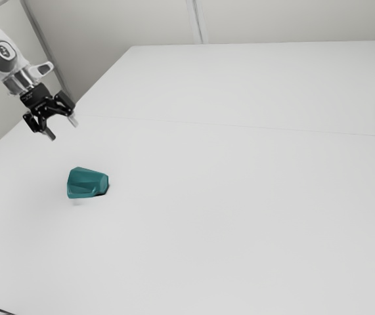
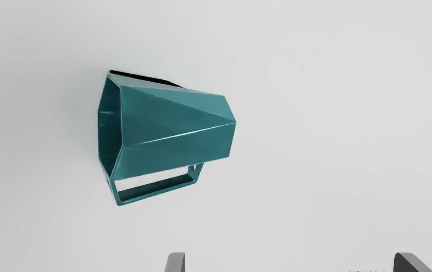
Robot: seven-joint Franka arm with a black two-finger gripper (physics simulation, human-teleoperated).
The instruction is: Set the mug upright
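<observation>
In the exterior view, I have the hand (image 1: 62, 129) wide open, gripping nothing, clear of the mug (image 1: 87, 184), which lies sideways on the table (image 1: 240, 210). The wrist view adds the mug's mouth (image 2: 110, 132) and handle (image 2: 155, 189).

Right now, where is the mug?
The teal mug lies on its side on the white table, toward the exterior view's left, below the open gripper.
</observation>
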